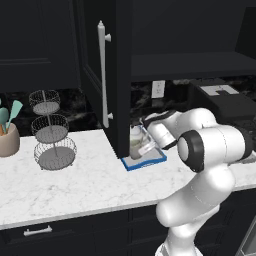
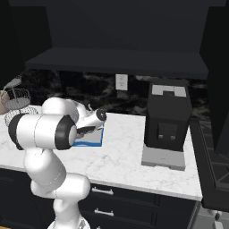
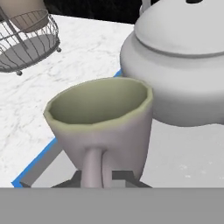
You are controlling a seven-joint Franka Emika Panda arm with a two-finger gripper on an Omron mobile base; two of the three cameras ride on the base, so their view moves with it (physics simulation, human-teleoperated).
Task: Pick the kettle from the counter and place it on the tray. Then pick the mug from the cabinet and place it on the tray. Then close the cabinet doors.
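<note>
An off-white mug (image 3: 100, 127) with a greenish inside stands upright in the hand view. Its handle sits between the two tips of my gripper (image 3: 103, 179), which is shut on it. Just behind it, the white kettle (image 3: 183, 65) rests on the grey tray, whose blue rim (image 3: 37, 162) runs along the left. From the left base view, my gripper (image 1: 147, 147) is low over the tray (image 1: 150, 161) on the marble counter (image 1: 75, 180), beside the open black cabinet door (image 1: 92, 60) with its bar handle (image 1: 103, 75). The mug's base is hidden, so I cannot tell whether it touches the tray.
A three-tier wire basket stand (image 1: 50, 130) and a tan utensil holder (image 1: 7, 140) stand on the counter to the left. A black coffee machine (image 2: 167, 120) sits to the right of the tray. The cabinet's dark shelf (image 1: 190, 65) hangs above my arm.
</note>
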